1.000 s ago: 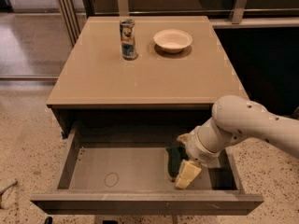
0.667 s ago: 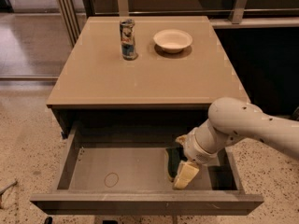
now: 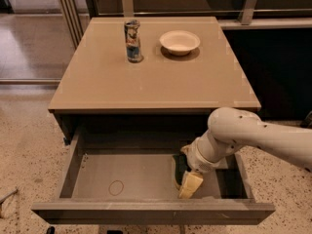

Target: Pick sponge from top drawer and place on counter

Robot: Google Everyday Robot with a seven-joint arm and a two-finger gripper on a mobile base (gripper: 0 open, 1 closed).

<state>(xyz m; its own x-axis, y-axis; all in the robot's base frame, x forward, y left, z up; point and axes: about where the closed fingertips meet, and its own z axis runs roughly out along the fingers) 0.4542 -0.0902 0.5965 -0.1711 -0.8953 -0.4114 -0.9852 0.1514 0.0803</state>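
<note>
The top drawer [image 3: 122, 177] is pulled open below the counter [image 3: 146, 77]. The sponge [image 3: 179, 167], dark green with a thin yellow edge, lies on the drawer floor at the right. My gripper [image 3: 187, 180] reaches down into the drawer from the right, right at the sponge, with a pale yellow pad [image 3: 191, 184] just in front of it. My white arm [image 3: 243, 135] covers the drawer's right part and hides some of the sponge.
A can [image 3: 132, 41] and a shallow white bowl [image 3: 179, 42] stand at the back of the counter. A red ring mark [image 3: 116, 187] lies on the drawer floor at the left. Speckled floor surrounds the cabinet, and a dark wall is at the right.
My arm has shifted a little to the left over the drawer. The gripper stays at the sponge, which has barely moved.
</note>
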